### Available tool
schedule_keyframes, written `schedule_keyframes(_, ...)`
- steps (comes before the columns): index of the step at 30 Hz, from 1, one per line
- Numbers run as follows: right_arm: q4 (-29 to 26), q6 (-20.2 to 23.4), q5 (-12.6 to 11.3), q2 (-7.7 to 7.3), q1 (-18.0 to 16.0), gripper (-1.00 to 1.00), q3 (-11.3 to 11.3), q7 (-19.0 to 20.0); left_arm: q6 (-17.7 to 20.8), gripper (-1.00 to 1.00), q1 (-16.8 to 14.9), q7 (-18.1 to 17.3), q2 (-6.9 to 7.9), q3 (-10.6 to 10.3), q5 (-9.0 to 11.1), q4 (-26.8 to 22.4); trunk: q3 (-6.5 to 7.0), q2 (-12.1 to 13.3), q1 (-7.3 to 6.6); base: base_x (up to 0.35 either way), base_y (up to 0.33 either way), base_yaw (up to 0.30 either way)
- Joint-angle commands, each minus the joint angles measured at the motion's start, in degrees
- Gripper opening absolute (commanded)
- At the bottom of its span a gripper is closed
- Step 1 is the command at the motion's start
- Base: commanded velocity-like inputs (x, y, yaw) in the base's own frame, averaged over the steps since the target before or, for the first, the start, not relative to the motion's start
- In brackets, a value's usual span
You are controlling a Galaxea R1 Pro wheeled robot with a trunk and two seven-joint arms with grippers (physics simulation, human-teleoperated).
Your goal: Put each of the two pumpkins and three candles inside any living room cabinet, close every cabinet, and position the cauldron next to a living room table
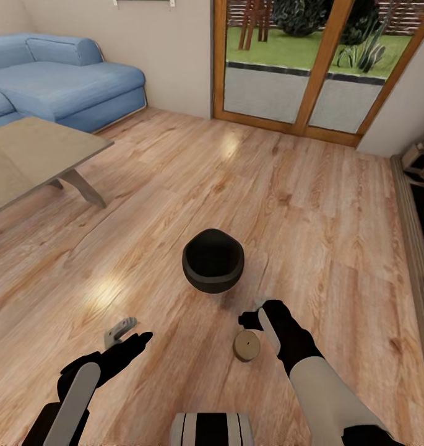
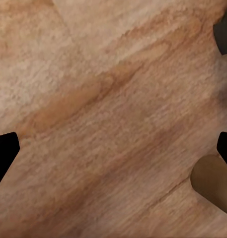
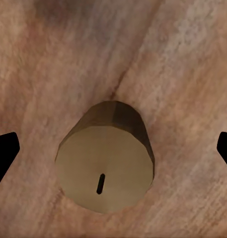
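Candle [image 1: 247, 345] stands upright on the wood floor [image 1: 311, 204], near centre, wick up, just near of the cauldron [image 1: 213, 260]. Cauldron is dark, open-topped, on the floor mid-room, well apart from the table [image 1: 32, 158] at far left. So the cauldron step looks not done yet, my read.

Right gripper [image 1: 259, 319] hangs over the candle, slightly to its far right, pointing down. In the right wrist view the candle [image 3: 106, 161] sits centred between the two black fingertips [image 3: 4, 153] at the frame edges; jaws spread wide, not touching it. Lined up that way probably for a top-down grab with the candle between the pads.

Left gripper [image 1: 126, 334] is low at near left, held clear of the work, likely parked so it doesn't get in the way. Left wrist view: bare floor between its dark tips [image 2: 3, 153], jaws apart, holding nothing; a tan curved edge at the corner is probably the candle [image 2: 212, 181].

Blue sofa [image 1: 57, 80] far left, glass doors [image 1: 311, 62] at far wall. Likely step: picking this candle for the cabinet. Risk: short round candle may tip or roll if the fingers close off-centre.
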Motion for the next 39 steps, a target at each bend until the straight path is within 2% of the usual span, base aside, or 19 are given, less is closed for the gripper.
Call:
schedule_keyframes(1, 0.0, 0.2, -0.5, -0.01, 0.0, 1.00, 0.2, -0.4, 0.1, 1.00, 0.0, 0.5, 0.02, 0.0, 0.6, -0.1, -0.27, 0.0, 0.01, 0.000, 0.000, -0.004)
schedule_keyframes(6, 0.0, 0.2, -0.5, 0.12, 0.0, 1.00, 0.4, -0.2, 0.0, 1.00, 0.0, 0.5, 0.02, 0.0, 0.6, 0.1, -1.38, -0.1, 0.14, 0.000, 0.000, -0.002)
schedule_keyframes(11, 0.0, 0.2, -0.6, 0.18, 0.0, 1.00, 0.6, 0.0, -0.1, 1.00, 0.0, 0.5, 0.02, 0.0, 0.4, 0.6, -1.38, -0.1, 0.14, 0.000, 0.000, 0.000)
schedule_keyframes(20, 0.0, 0.2, -0.6, 0.19, -0.3, 1.00, 0.6, 0.0, -0.1, 1.00, 0.0, 0.6, -0.04, 0.0, 0.3, 0.8, -3.37, -0.2, 0.37, 0.000, 0.000, 0.000)
schedule_keyframes(39, 0.1, 0.1, -0.2, 0.43, -1.3, 1.00, 0.8, 0.0, -0.1, 1.00, 0.1, 0.4, -0.18, -0.1, 0.4, 0.7, -3.37, -0.2, 0.37, 0.000, 0.000, 0.000)
